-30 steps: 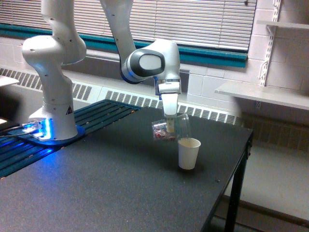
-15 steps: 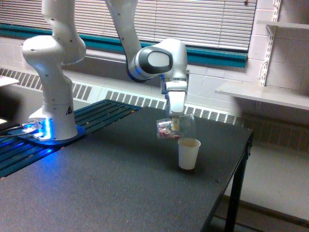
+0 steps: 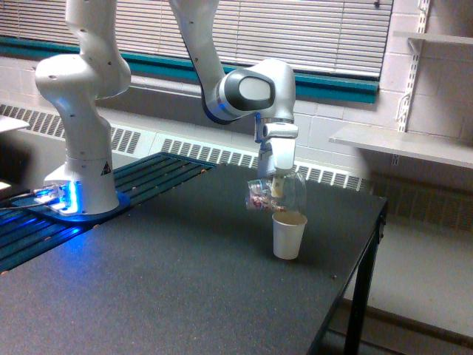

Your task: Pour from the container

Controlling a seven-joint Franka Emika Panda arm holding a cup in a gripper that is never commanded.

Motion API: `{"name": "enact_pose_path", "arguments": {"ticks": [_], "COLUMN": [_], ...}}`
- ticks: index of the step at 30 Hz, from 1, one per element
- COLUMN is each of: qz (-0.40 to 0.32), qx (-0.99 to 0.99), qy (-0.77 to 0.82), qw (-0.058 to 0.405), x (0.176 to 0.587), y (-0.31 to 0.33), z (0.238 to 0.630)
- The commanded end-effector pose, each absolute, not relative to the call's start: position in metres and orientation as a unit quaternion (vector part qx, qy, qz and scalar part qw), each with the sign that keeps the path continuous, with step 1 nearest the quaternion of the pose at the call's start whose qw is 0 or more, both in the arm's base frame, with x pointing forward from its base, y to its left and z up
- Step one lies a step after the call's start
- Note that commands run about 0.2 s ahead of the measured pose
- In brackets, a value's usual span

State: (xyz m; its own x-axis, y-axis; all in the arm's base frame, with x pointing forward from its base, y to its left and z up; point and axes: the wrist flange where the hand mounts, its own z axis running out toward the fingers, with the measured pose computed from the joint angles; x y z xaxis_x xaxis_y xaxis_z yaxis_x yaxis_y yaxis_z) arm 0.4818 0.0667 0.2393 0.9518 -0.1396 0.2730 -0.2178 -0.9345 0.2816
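A big black table holds a small white paper cup. Just above the cup, the gripper is closed around the container, a clear round jar tipped on its side. Small reddish bits sit inside it.

Soft, slightly blurry indoor picture, evenly lit, with blue glow at the robot base.

arm: cut off at top | container contents: blurred | table: cropped below
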Motion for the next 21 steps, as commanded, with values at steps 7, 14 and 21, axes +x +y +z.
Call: {"name": "enact_pose_path", "arguments": {"ticks": [7,14,21], "qz": [0.13,0.13,0.122], "qx": [0.973,0.971,0.972], "qy": [-0.08,-0.081,-0.061], "qw": [0.173,0.183,0.193], "x": [0.484,0.483,0.485], "y": [0.052,0.044,0.05], "z": [0.252,0.259,0.258]}}
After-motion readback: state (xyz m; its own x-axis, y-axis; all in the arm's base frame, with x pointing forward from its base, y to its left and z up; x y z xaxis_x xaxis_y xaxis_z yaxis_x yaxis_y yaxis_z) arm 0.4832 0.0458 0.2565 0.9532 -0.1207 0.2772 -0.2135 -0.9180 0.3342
